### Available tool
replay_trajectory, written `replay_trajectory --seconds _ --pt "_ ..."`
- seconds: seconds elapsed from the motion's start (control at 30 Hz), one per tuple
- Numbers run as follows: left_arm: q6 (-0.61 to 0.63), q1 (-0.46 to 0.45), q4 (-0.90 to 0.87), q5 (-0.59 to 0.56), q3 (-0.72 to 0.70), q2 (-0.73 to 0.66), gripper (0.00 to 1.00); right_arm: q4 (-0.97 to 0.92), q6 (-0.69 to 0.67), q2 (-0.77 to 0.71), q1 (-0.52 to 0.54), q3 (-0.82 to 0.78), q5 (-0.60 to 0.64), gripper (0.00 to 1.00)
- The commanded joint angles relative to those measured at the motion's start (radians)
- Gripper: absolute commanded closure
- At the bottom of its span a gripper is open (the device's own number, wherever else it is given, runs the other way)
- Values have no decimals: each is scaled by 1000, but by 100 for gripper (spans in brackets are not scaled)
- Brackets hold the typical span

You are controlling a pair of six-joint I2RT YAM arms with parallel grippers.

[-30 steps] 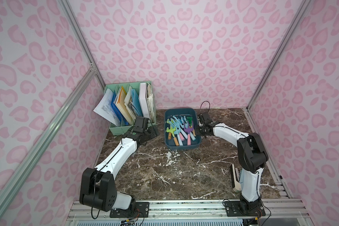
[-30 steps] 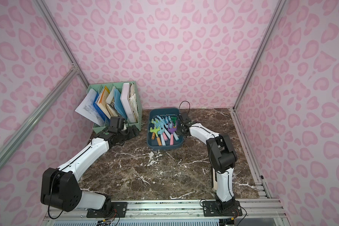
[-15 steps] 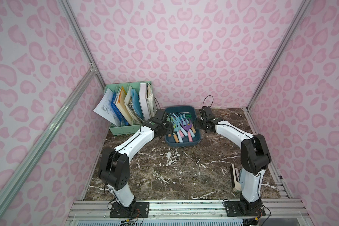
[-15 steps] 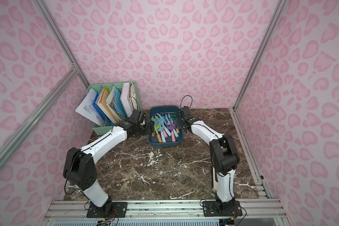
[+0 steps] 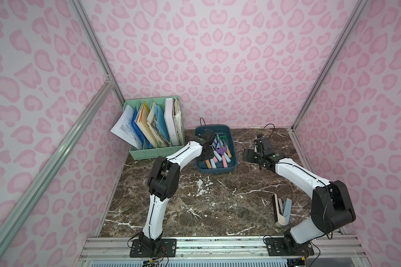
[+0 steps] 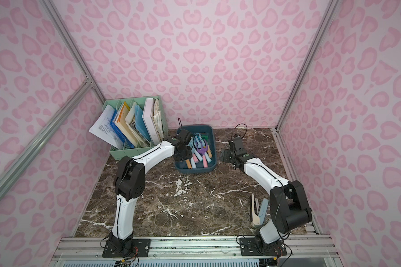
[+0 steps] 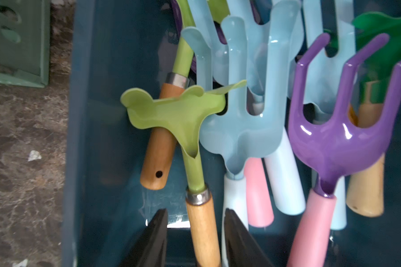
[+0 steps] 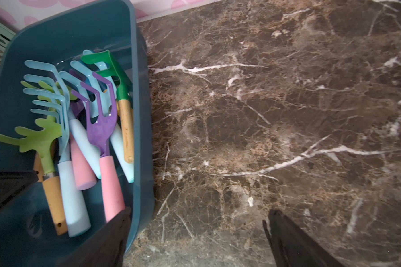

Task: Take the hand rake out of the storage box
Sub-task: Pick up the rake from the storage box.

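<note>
Two arms reach from the front rail toward the back of a brown marble desk [image 5: 218,208], seen from above inside a booth of pink spotted walls with aluminium posts at the corners. Farthest left, a mint-green file organiser [image 5: 148,153] full of papers stands in the back corner against the side wall. Just beside it on the right sits the storage box [image 5: 232,166], a shallow dark teal bin close to the back wall and turned slightly askew.

My left end effector [image 5: 206,154] dips inside the box near its left wall. In the left wrist view its two black fingers [image 7: 153,238] stand narrow on either side of the wooden handle of the lime-green hand rake [image 7: 178,115], which lies in the box near that wall. A sliver of gap shows on one side, so no firm grip is visible. Packed to the right of it are pale blue rakes [image 7: 241,129], a purple rake [image 7: 338,138] with a pink handle, and a dark green tool [image 7: 384,46]. Their heads overlap, leaving little room between them.

Right of the box, a strip of bare marble separates its rim from my right end effector [image 5: 249,155], whose jaws stand wide with nothing between them. Near the front right, beside my right arm's elbow, lies a beige and grey-blue hinged object [image 5: 281,209]. Between both arms the wide middle and front of the desk lie open.
</note>
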Motion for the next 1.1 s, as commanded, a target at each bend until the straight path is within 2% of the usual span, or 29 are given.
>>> replay_trajectory --seconds 0.0,0.13,0.4,0.6,0.83,0.93,1.07 --pt "-37 0 -39 -23 47 39 54 51 -9 -10 -12 -11 -11 2" --pt "-61 3 -96 -51 98 94 64 61 -18 -11 -14 -17 -23 2" --pt "-41 7 -91 8 142 155 66 76 -18 -17 -32 -36 -35 2" --pt "-10 7 -115 10 112 123 82 97 -13 -19 -52 -53 -71 2" --pt "205 41 -235 -19 17 -104 94 106 -11 -33 -65 -70 -75 2" --pt "290 73 -252 -40 -127 -275 98 112 -8 -35 -69 -75 -79 2" --pt "387 139 -194 -36 -413 -525 100 121 -7 -29 -70 -76 -89 2"
